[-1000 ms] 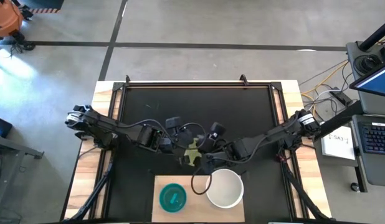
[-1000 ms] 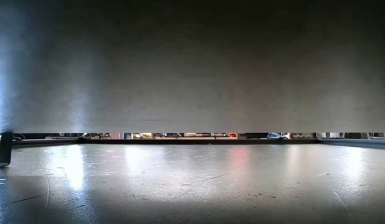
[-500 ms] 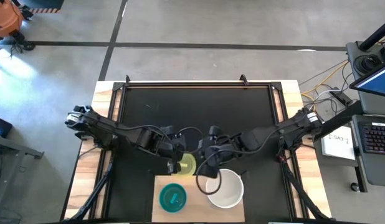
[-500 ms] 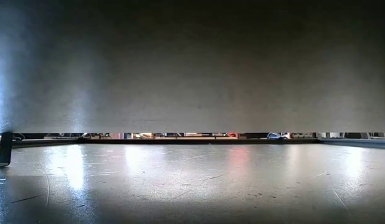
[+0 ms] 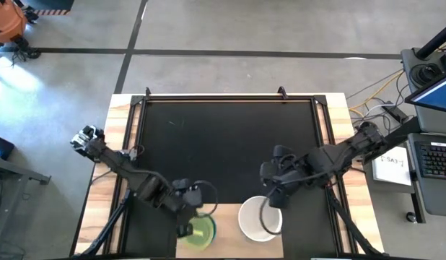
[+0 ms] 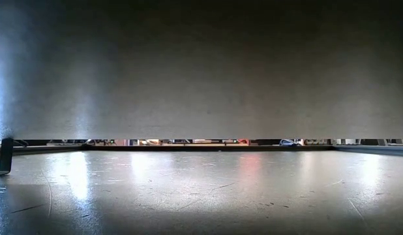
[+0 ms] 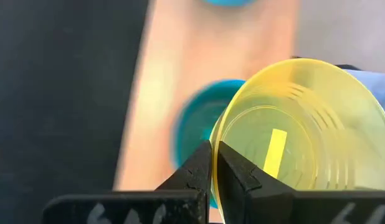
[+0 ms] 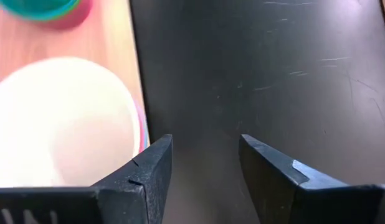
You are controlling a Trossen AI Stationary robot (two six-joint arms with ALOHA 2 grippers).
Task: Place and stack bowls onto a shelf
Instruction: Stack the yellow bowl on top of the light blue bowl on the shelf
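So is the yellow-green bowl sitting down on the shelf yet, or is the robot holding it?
Held: the left gripper is pinched shut on the yellow-green bowl rim, over the teal bowl.

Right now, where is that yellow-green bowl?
The left gripper holds the yellow-green bowl by its rim above the teal bowl on the shelf, left of the white bowl.

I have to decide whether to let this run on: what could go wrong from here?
1. The left gripper pinches only the rim of the yellow-green bowl, which hangs tilted above the teal bowl; released like this, it may land skewed rather than nest.
2. The right gripper, fingers open, sits close beside the white bowl on the shelf; a careless move could nudge it.
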